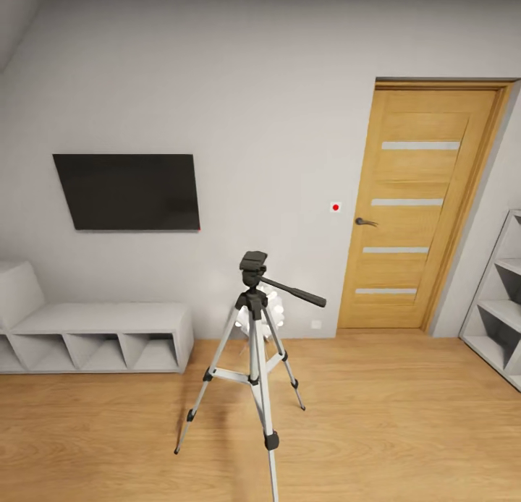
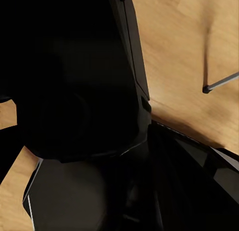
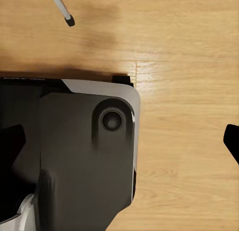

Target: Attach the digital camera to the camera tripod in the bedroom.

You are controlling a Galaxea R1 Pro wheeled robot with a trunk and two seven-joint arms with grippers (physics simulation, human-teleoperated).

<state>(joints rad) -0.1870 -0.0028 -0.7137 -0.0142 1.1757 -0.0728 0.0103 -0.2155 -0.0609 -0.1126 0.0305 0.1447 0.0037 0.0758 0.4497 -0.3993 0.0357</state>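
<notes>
The camera tripod (image 1: 255, 343) stands on the wood floor mid-room, with silver legs, a bare dark grey head (image 1: 253, 261) and a black pan handle (image 1: 293, 291) pointing right. In the left wrist view a matte-black body with a round stub, the digital camera (image 2: 74, 76), sits close against the lens, and my left gripper (image 2: 99, 136) appears shut on it; its fingers merge with the black. One tripod foot (image 2: 207, 89) shows beyond. My right gripper (image 3: 119, 141) is open and holds nothing, one fingertip (image 3: 232, 141) at the frame's edge, above my own base (image 3: 84, 156). Another tripod foot (image 3: 69, 20) rests nearby.
A wall TV (image 1: 130, 191) hangs at the left above a low white cubby bench (image 1: 101, 335). The wooden door (image 1: 420, 205) is shut at the right, with a white shelf unit (image 1: 499, 299) beside it. A white round object (image 1: 273, 310) sits behind the tripod. Wood floor (image 1: 398, 430) surrounds the tripod.
</notes>
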